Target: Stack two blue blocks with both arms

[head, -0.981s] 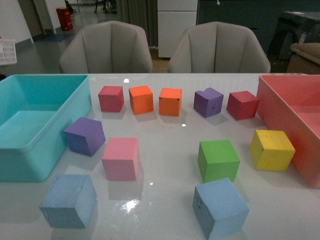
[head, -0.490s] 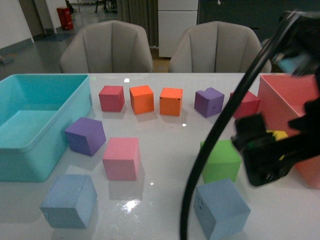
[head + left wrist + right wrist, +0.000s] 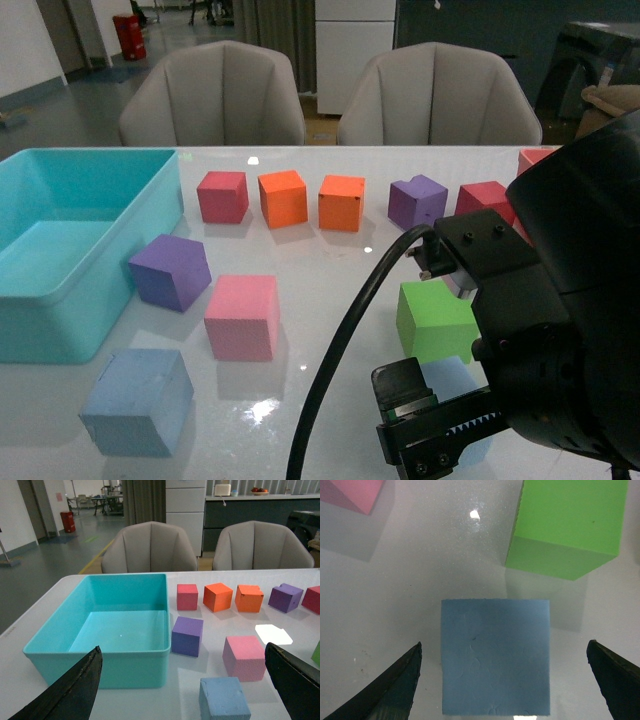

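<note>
One blue block [image 3: 137, 400] sits near the table's front left, beside the turquoise bin. It also shows in the left wrist view [image 3: 224, 700], ahead of and between the open fingers of my left gripper [image 3: 182, 692], which is empty and back from it. The left arm is not in the front view. The second blue block [image 3: 495, 655] lies flat on the table directly below my right gripper [image 3: 504, 685], whose open fingers stand wide on either side without touching it. In the front view the black right arm [image 3: 560, 330] hides most of that block [image 3: 450, 378].
A turquoise bin [image 3: 60, 250] stands at the left. A purple cube [image 3: 170, 270] and a pink cube [image 3: 242, 316] lie near the left blue block. A green cube [image 3: 432, 318] is just behind the right blue block. Red, orange and purple cubes line the back. A red bin's corner [image 3: 530, 158] shows.
The right arm has come in from the right and dropped over the near right blue block, now hiding most of it, the yellow cube and the red bin. The blocks have not moved.
</note>
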`<state>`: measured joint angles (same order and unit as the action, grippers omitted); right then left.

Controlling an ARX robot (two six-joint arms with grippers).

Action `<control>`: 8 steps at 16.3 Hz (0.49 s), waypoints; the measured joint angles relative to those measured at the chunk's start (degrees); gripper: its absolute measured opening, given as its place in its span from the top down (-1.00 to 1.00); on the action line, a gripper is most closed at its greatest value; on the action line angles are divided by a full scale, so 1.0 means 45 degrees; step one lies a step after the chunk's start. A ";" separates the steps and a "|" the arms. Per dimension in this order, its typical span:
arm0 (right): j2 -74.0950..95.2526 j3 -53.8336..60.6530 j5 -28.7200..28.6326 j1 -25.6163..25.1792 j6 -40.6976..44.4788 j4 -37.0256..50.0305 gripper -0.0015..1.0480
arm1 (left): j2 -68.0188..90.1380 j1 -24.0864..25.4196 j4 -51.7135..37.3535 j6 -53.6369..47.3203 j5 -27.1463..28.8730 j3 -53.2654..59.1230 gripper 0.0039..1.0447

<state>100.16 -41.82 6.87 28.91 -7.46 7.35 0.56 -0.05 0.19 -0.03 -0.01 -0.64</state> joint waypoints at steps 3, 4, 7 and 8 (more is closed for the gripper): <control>0.1336 -0.0379 -0.0709 -0.0024 -0.0777 0.0612 -0.87 | 0.0000 0.0000 0.0000 0.0000 0.0005 0.0000 -0.88; 0.1705 -0.0413 -0.0801 -0.0039 -0.0937 0.0782 -0.88 | 0.0000 0.0000 0.0000 0.0000 0.0000 0.0000 -0.88; 0.2409 -0.0398 -0.1093 -0.0223 -0.1263 0.1161 -0.87 | 0.0000 0.0000 0.0000 0.0000 0.0000 0.0000 -0.88; 0.2516 -0.0291 -0.1098 -0.0287 -0.1277 0.1477 -0.87 | 0.0000 0.0000 0.0000 0.0000 0.0000 0.0000 -0.88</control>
<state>111.48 -43.13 1.93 27.62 -13.21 14.00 0.56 -0.05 0.19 -0.03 -0.01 -0.64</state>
